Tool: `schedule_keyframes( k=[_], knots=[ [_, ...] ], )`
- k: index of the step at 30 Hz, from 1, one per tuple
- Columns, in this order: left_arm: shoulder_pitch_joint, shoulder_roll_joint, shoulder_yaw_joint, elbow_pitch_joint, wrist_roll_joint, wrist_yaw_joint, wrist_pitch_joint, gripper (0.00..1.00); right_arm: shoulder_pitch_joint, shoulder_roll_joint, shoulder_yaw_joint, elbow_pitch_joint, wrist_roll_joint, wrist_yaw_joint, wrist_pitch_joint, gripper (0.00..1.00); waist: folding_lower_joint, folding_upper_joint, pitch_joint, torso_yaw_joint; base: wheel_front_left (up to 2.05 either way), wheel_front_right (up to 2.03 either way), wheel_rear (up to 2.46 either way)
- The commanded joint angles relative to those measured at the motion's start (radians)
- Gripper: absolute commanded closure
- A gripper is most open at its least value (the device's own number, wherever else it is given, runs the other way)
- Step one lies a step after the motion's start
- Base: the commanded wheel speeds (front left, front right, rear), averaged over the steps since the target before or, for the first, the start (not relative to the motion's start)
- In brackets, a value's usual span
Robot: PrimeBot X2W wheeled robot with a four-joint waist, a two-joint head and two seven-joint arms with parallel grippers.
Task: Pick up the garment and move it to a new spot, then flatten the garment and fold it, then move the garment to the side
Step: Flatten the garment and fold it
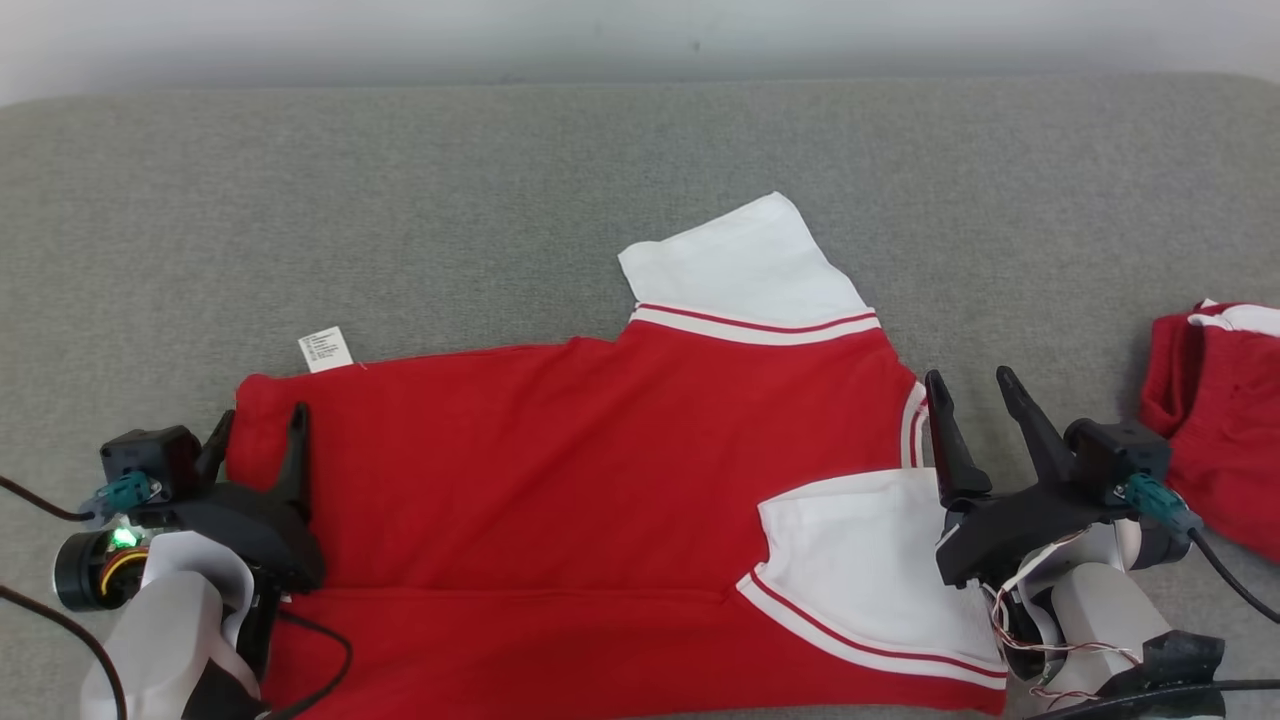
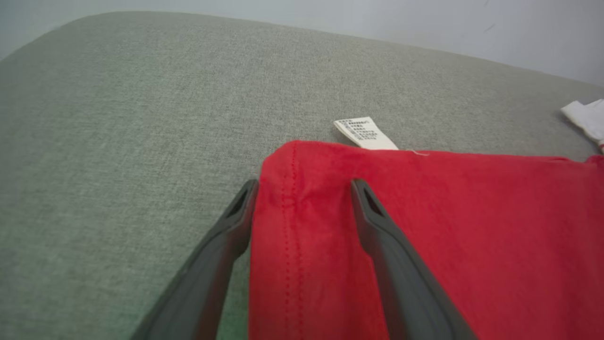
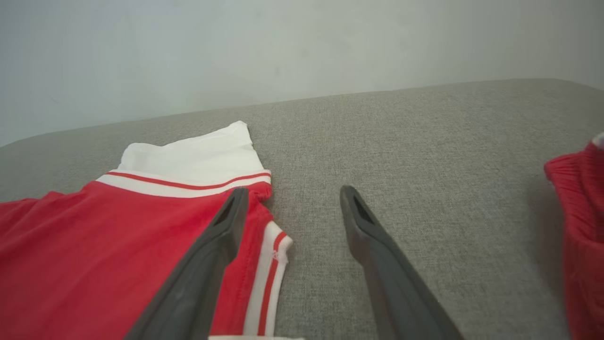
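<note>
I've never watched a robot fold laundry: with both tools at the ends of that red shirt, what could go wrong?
1. The left tool stands open across a hem corner of the red shirt; closing, it might pinch only the top layer, skewing the fold.
2. The right tool has one finger over the striped edge, the other over bare grey surface, so it may miss.
3. A second red garment lies near that arm and could get dragged.

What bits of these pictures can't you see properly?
Small white fabric label: its print is too small to read in the head and left wrist views.
Red shirt with white striped sleeves: its near edge is cut off by the head view's bottom edge.
Second red crumpled garment: cut off by the right edge of the head and right wrist views.
</note>
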Motion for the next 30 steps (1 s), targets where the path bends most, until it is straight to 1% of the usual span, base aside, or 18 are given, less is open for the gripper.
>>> schedule_keyframes(
  k=[1,4,5,6,7,12,16,19,22,26,27,30],
  knots=[
    [-0.011,0.002,0.003,0.015,-0.01,-0.005,-0.004,0.0,-0.014,-0.005,0.002,-0.006,0.004,-0.001,0.0,0.0,-0.0002,-0.0002,0.014,-0.015,0.0,0.0,0.0],
    [-0.021,0.002,0.0,0.041,-0.021,-0.004,-0.003,0.0,-0.021,-0.01,0.002,-0.014,0.005,-0.001,0.0,0.0,-0.0002,-0.0002,0.019,-0.02,0.0,0.0,0.0],
    [-0.021,0.001,-0.001,0.044,-0.023,-0.005,-0.002,0.2,-0.021,-0.01,0.002,-0.016,0.006,-0.001,0.0,0.0,-0.0002,-0.0002,0.021,-0.021,0.0,0.0,0.0],
    [-0.021,0.001,-0.003,0.049,-0.026,-0.005,-0.002,0.58,-0.021,-0.009,0.001,-0.017,0.005,-0.001,0.0,0.0,-0.0002,-0.0002,0.024,-0.022,0.0,0.0,0.0],
    [-0.023,-0.001,-0.005,0.052,-0.028,-0.005,-0.002,1.0,-0.022,-0.008,0.0,-0.018,0.003,-0.001,0.0,0.0,-0.0002,-0.0002,0.026,-0.022,0.0,0.0,0.0],
    [-0.03,-0.006,-0.013,0.015,-0.024,-0.006,-0.002,1.0,-0.041,-0.014,-0.002,-0.023,0.009,-0.001,0.0,0.0,-0.0002,-0.0002,0.037,-0.018,0.0,0.0,0.0],
    [-0.002,-0.011,-0.016,-0.061,-0.014,-0.006,-0.002,1.0,-0.064,-0.025,0.003,-0.016,0.028,-0.001,0.0,0.0,-0.0002,-0.0002,0.046,-0.006,0.0,0.0,0.0],
    [0.027,-0.019,-0.016,-0.103,-0.01,-0.007,-0.002,1.0,-0.11,-0.043,0.033,0.007,0.048,-0.001,0.0,0.0,-0.0002,-0.0002,0.047,0.007,0.0,0.0,0.0],
    [0.042,-0.026,-0.018,-0.138,-0.004,-0.007,-0.002,1.0,-0.182,-0.063,0.085,0.06,0.086,-0.001,0.014,0.0,-0.0002,-0.0002,0.05,0.022,0.0,0.0,0.0],
    [0.055,-0.039,-0.027,-0.168,0.008,-0.007,-0.002,1.0,-0.295,-0.087,0.169,0.129,0.135,-0.001,0.093,0.0,-0.0002,-0.0002,0.055,0.045,0.0,0.0,0.0],
    [0.052,-0.046,-0.041,-0.189,0.013,-0.007,-0.002,1.0,-0.35,-0.095,0.209,0.164,0.166,-0.001,0.141,0.0,-0.0002,-0.0002,0.061,0.059,0.0,0.0,0.0],
    [0.04,-0.057,-0.059,-0.205,0.006,-0.007,-0.003,1.0,-0.431,-0.111,0.265,0.227,0.199,-0.001,0.216,0.0,-0.0002,-0.0002,0.072,0.083,0.0,0.0,0.0]
  ],
)
